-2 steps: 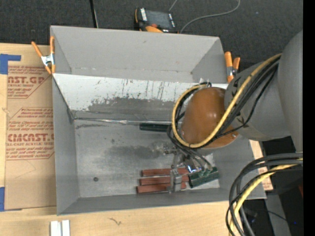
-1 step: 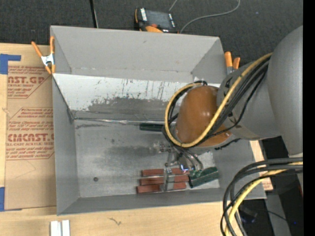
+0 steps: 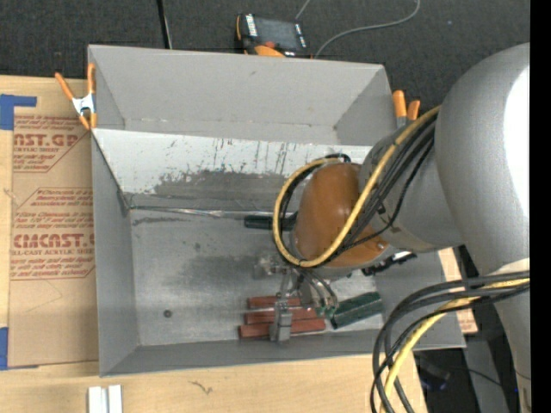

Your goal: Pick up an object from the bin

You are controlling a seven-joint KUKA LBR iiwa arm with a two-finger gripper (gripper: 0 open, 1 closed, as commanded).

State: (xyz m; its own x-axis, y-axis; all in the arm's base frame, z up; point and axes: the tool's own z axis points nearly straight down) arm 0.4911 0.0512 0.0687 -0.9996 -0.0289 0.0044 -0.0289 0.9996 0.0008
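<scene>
Hovering the gripper [image 3: 281, 317] low over the red-brown bars [image 3: 258, 321] by the near wall of the bin [image 3: 189, 274].
Risking a slip or a bump, with the bars lying flat and packed together and a green thing [image 3: 357, 308] just beside. Seeming to touch the bars; not showing whether open or clenched.

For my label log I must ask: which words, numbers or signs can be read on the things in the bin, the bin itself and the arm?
Red-brown bars: no text.
Green thing: no text to be seen.
Dark thing at the back wall: too small to tell.
Bin: scratches only, no text.
Gripper and arm: none.
</scene>
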